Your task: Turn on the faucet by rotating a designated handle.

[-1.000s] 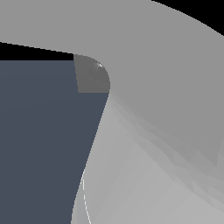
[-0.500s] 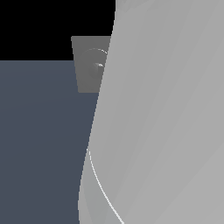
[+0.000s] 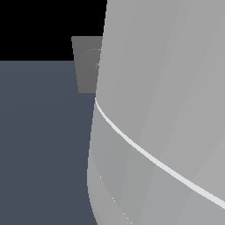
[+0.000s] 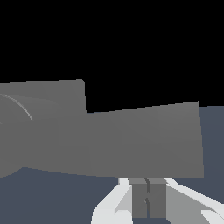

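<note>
Dark blue floor; handle (image 4: 144, 142) lies just beyond the fingers (image 4: 141, 197).

My own arm (image 3: 167, 110) stood close before the exterior camera and filled that view's right side. Behind it, the faucet (image 3: 86, 66) showed only as a strip at the arm's left edge, its remainder hidden behind me. The floor (image 3: 44, 140) lay below the faucet and spread across the exterior view's left. In the wrist view, the handle (image 4: 144, 140) reached out from the faucet plate, and my gripper (image 4: 148, 199) sat just beside the handle's far end, its fingers (image 4: 140, 197) close together.
</note>
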You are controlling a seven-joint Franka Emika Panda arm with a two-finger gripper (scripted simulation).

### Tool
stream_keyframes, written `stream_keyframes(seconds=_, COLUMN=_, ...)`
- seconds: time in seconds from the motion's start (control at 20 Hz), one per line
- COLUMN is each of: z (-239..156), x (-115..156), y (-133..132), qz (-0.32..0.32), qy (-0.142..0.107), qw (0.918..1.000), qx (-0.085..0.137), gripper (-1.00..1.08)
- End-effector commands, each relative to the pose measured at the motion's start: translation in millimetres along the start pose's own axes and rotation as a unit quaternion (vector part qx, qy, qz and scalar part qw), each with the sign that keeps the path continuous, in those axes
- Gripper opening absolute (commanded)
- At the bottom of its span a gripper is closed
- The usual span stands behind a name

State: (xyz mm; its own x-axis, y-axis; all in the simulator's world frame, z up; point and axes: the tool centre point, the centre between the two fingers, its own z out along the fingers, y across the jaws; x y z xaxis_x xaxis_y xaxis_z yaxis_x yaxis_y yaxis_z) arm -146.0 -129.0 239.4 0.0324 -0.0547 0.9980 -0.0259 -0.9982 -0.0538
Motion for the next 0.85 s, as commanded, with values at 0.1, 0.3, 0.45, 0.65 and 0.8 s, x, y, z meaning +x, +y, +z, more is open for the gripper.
stream_keyframes(seconds=0.1, z=4, x=23, y=0, qz=-0.002, qy=0.013, qw=0.9999, qx=0.003, gripper=-1.0)
stream_keyframes(seconds=0.3, z=4, x=35, y=2, qz=-0.004, qy=0.014, qw=0.9999, qx=0.003, gripper=-1.0)
stream_keyframes(seconds=0.45, z=4, x=44, y=3, qz=-0.006, qy=0.015, qw=0.9999, qx=0.003, gripper=-1.0)
stream_keyframes(seconds=0.65, z=4, x=55, y=5, qz=-0.007, qy=0.016, qw=0.9998, qx=0.003, gripper=-1.0)
stream_keyframes(seconds=0.8, z=4, x=61, y=6, qz=-0.008, qy=0.017, qw=0.9998, qx=0.003, gripper=-1.0)
